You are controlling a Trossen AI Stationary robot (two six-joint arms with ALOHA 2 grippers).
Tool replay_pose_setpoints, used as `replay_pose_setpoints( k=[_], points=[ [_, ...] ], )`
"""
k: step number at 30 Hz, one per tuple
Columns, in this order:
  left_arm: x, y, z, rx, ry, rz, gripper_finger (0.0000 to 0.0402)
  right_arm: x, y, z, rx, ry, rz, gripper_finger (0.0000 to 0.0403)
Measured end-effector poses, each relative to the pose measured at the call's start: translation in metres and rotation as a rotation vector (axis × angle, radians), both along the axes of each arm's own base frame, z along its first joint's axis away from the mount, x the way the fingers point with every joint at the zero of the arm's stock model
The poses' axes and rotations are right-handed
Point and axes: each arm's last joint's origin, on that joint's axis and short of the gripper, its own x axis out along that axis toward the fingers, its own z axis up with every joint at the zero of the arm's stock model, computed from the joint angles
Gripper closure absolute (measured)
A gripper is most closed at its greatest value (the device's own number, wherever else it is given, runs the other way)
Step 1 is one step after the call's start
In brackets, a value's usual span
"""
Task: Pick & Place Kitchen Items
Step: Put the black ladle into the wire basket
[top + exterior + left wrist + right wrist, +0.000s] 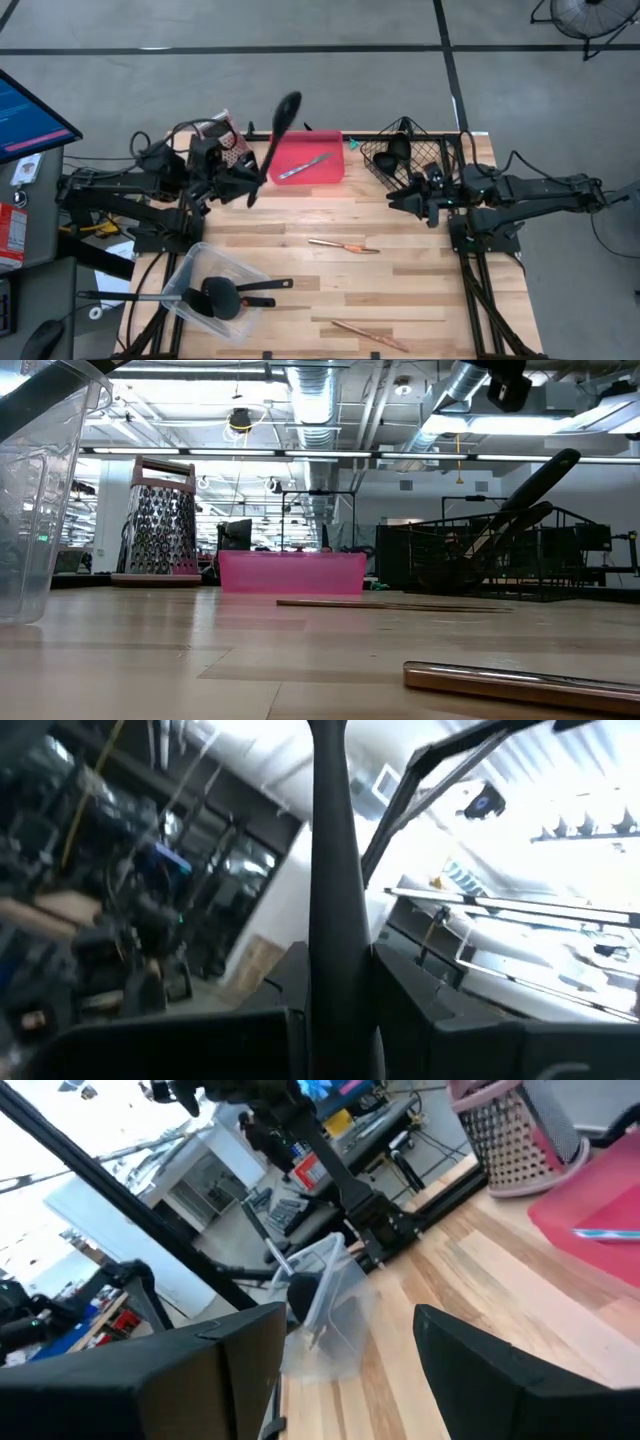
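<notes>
My left gripper [247, 184] is at the table's far left, shut on a long black spoon [277, 135] that it holds high above the table. The spoon's bowl [287, 107] is over the pink tray [325, 172], and a thin silver piece [304, 166] lies in that tray. My right gripper [404, 202] is open and empty beside the wire basket [443, 152], which holds black utensils [392, 152]. Two copper-coloured pieces [343, 245] [368, 335] lie flat on the wood. A clear tub [190, 268] at the near left holds more black utensils [225, 296]. My left gripper pinches the spoon's handle [334, 950] between its two fingers [250, 1040], near the handle's free end [252, 198]. The spoon is lifted clear of the table. It rises out of the fingers with its bowl end uppermost, slanting toward the far right.
A metal box grater with a pink top [226, 133] stands at the far left, just behind my left gripper; it also shows in the low view [160, 520]. The middle of the table [330, 210] is bare wood. A monitor [30, 118] stands off the table's left side.
</notes>
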Motion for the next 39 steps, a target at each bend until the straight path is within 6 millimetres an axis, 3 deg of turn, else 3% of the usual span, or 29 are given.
replay_pose_setpoints(
  k=[17,31,39],
  points=[
    [-0.013,0.004,0.02,0.049,-0.272,0.201,0.035,0.025,-0.001,-0.004,0.045,-0.03,-0.117,0.0182],
    [-0.014,0.004,0.021,0.049,-0.282,0.202,0.035,0.05,0.001,-0.01,0.084,-0.06,-0.115,0.0182],
    [-0.013,0.009,0.02,-0.012,-0.268,0.303,0.035,0.045,-0.011,0.006,0.057,-0.204,-0.127,0.0182]
  ],
)
